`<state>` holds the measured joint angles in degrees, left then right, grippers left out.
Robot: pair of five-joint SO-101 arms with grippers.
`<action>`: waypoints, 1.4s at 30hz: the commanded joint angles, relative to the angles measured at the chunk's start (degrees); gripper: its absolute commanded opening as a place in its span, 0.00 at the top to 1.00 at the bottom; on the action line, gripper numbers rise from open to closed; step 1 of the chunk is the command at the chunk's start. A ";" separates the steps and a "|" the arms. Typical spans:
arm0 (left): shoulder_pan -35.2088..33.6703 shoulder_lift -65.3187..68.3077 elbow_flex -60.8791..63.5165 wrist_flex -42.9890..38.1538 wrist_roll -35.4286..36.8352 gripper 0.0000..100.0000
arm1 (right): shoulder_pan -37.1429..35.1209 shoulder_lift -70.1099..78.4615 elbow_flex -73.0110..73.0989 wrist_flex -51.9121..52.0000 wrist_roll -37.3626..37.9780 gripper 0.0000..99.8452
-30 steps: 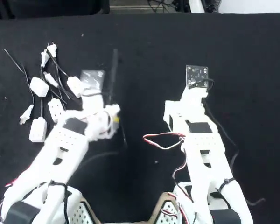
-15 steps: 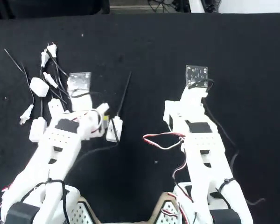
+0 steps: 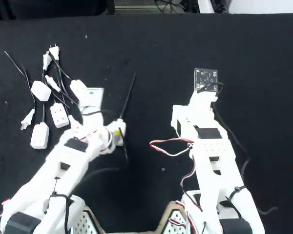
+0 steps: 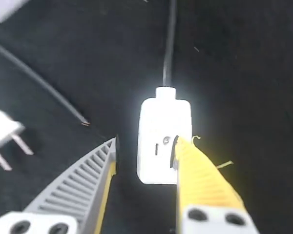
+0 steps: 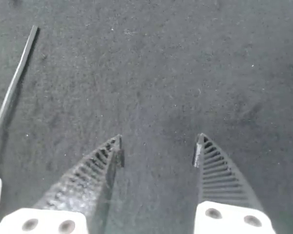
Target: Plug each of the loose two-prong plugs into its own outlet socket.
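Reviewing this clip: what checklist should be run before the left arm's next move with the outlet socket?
1. White socket between left hand fingers: ok.
2. Grip of left hand closed on socket: not ok, gap on one side.
3. Exposed socket slots: ok.
4. Free right hand open: ok.
5. Loose plug lying near socket: ok.
6. Any plug in right hand: not ok, empty.

White outlet socket (image 4: 161, 127); black cord (image 4: 169, 44); black table cloth (image 4: 244, 58); left gripper (image 4: 145, 141) ribbed, yellow and grey
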<state>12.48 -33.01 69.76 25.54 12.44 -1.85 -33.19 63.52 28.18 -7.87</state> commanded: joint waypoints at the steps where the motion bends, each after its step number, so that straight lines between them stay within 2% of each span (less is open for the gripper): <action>1: -9.36 0.26 -0.31 -1.05 -0.44 0.81 | 0.70 0.04 -2.68 -1.58 -0.44 0.77; 13: -21.23 0.26 -3.38 -1.32 0.09 0.81 | 0.70 0.04 -2.68 -1.67 -0.44 0.77; 19: -21.93 0.18 -4.44 -0.35 0.09 0.81 | 0.70 0.04 -2.68 -1.67 -0.44 0.77; 21: -21.85 -0.35 -6.73 2.99 0.09 0.81 | 0.70 0.04 -2.68 -1.67 -0.44 0.77; 24: -19.74 -3.52 -12.18 13.89 0.18 0.81 | 0.62 0.04 -2.86 -1.67 -0.44 0.77; 27: -13.58 -7.91 -16.04 24.26 -0.09 0.80 | -0.70 0.04 -2.86 -1.67 -0.44 0.77; 29: -8.04 -9.93 -16.04 26.02 -0.35 0.80 | -2.81 0.13 -2.59 -1.67 -0.35 0.77; 31: -4.09 -11.25 -14.29 24.62 -0.35 0.80 | -4.75 0.13 -2.24 -1.41 -0.35 0.77; 33: -2.33 -11.08 -11.30 19.16 -0.35 0.80 | -5.80 0.13 -1.63 -1.76 -0.35 0.77; 39: -2.07 -6.33 1.80 -4.31 -0.44 0.80 | -5.71 0.13 -1.45 -1.76 -0.35 0.77; 42: -2.42 -1.58 1.98 -8.09 -4.22 0.80 | -5.71 0.13 -1.45 -1.76 -0.35 0.77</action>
<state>10.02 -38.73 71.96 24.57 12.00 -6.68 -33.19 63.52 28.18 -7.87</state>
